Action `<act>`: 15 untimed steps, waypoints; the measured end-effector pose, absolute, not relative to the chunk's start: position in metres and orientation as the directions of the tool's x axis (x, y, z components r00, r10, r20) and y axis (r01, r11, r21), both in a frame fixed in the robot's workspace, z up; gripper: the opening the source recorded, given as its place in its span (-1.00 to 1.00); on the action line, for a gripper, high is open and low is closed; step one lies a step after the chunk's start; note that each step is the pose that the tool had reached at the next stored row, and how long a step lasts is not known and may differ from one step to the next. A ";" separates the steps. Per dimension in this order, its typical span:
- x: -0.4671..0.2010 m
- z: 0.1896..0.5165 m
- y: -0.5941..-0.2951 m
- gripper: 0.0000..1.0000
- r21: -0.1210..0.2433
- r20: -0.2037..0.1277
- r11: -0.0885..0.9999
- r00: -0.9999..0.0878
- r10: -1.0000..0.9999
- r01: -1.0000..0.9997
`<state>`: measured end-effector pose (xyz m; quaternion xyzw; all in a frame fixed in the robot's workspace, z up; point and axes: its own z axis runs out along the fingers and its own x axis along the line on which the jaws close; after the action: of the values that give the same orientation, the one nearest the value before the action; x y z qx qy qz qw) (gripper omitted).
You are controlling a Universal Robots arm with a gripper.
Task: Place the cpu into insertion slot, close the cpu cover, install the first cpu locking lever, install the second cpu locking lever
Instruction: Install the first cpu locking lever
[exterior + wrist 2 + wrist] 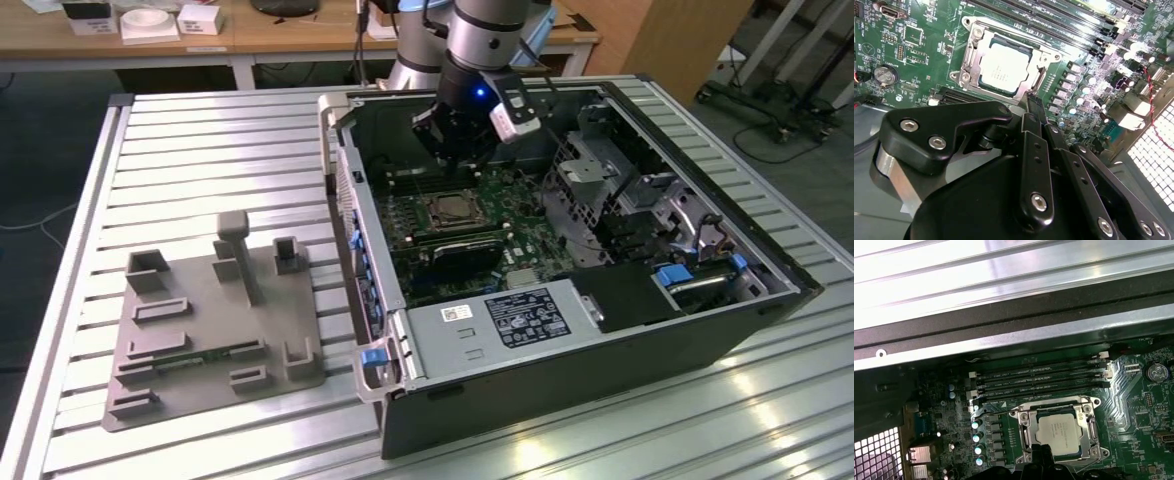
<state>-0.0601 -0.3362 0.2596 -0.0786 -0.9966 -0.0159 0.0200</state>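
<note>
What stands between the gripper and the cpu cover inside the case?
Nothing visible does. In the second wrist view the gripper hangs close to one edge of the cpu cover, with nothing between them. The cover lies down around the cpu.

Site type: robotics lab / test workshop. Evidence: ribbed alu-profile tabletop (200, 140); industrial robot arm (487, 30) reaching into opened PC case (561, 370), mainboard (527, 215) exposed; grey fixture plate (214, 340) w/ holders; wooden desk (267, 35) behind w/ small boxes (147, 20); cables (774, 130) on floor.
</note>
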 end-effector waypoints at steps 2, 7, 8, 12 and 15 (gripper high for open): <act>-0.061 0.260 -0.336 -0.80 0.028 0.042 0.987 -0.987 0.156 0.157; -0.062 0.260 -0.336 -0.80 0.028 0.042 0.987 -0.987 0.156 0.157; -0.062 0.260 -0.336 -0.80 0.028 0.042 0.987 -0.987 0.156 0.157; -0.063 0.260 -0.336 -0.80 0.028 0.042 0.987 -0.987 0.156 0.157; -0.063 0.260 -0.336 -0.80 0.028 0.042 0.987 -0.987 0.156 0.157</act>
<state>-0.0635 -0.3362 0.2596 -0.0786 -0.9966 -0.0159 0.0200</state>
